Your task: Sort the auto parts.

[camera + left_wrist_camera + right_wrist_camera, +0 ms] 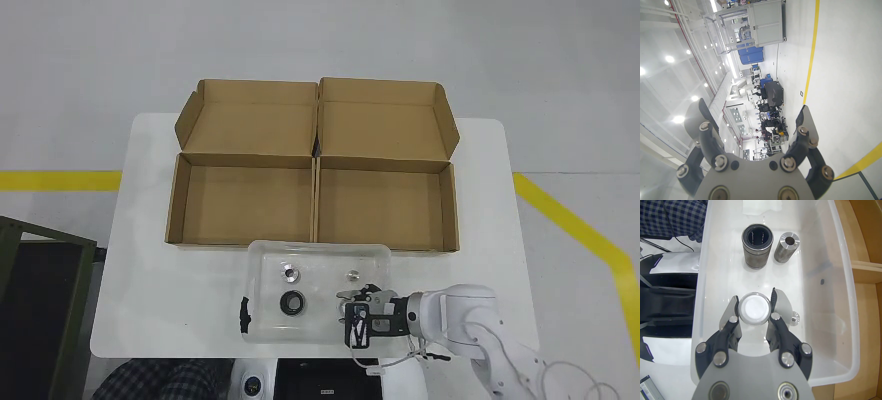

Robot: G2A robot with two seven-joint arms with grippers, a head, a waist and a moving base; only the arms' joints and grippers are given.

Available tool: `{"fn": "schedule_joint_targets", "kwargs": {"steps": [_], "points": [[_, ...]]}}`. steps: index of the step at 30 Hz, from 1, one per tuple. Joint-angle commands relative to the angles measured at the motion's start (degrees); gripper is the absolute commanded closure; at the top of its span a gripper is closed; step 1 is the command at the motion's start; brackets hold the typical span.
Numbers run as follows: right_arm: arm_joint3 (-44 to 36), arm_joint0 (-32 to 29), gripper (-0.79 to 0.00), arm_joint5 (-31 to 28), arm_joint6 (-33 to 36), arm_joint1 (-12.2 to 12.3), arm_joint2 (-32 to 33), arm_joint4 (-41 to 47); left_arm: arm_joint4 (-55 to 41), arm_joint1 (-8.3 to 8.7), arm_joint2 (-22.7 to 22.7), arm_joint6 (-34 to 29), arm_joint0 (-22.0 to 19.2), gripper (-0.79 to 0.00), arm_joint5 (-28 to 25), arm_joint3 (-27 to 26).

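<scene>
Top view, white table (140, 250), clear bin (300, 244), floor (100, 60)

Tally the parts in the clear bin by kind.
Dark ringed bearing: 1
Steel sleeve: 1
White round cap, held by the right gripper: 1
Small shiny piece, partly hidden: 1
Total: 4

Your right tool (754, 298) gripped a round white part (754, 311) inside the clear bin (846, 294); a bearing (757, 251) and steel bushing (786, 248) stood nearby.
</scene>
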Motion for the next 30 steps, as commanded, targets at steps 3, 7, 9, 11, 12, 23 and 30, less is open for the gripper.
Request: {"fn": "schedule_joint_targets", "kwargs": {"steps": [3, 7, 9, 11, 12, 23, 30], "points": [[-0.5, 0.2, 0.000, -0.3, -0.7, 0.2, 0.1, 0.9, 0.0, 0.00, 0.0, 0.0, 0.0, -0.785, 0.0, 0.0], [-1.4, 0.2, 0.000, -0.2, -2.5, 0.5, 1.2, 2.7, 0.0, 0.00, 0.0, 0.0, 0.0, -0.785, 0.0, 0.0], [-2.0, 0.3, 0.000, -0.1, -4.1, 0.6, 2.0, 4.2, 0.0, 0.00, 0.0, 0.0, 0.0, -0.785, 0.0, 0.0], [-2.4, 0.3, 0.000, 0.1, -6.2, 0.7, 3.0, 6.0, 0.0, 0.00, 0.0, 0.0, 0.0, -0.785, 0.0, 0.0], [-2.6, 0.3, 0.000, 0.4, -7.2, 0.8, 3.5, 6.8, 0.0, 0.00, 0.0, 0.0, 0.0, -0.785, 0.0, 0.0], [-0.4, 1.1, 0.000, 4.8, -22.5, 0.8, 7.6, 15.5, 0.0, 0.00, 0.0, 0.0, 0.0, -0.785, 0.0, 0.0], [6.9, 4.3, 0.000, 8.7, -28.2, 0.0, 6.3, 29.6, 0.0, 0.00, 0.0, 0.0, 0.0, -0.785, 0.0, 0.0]]}}
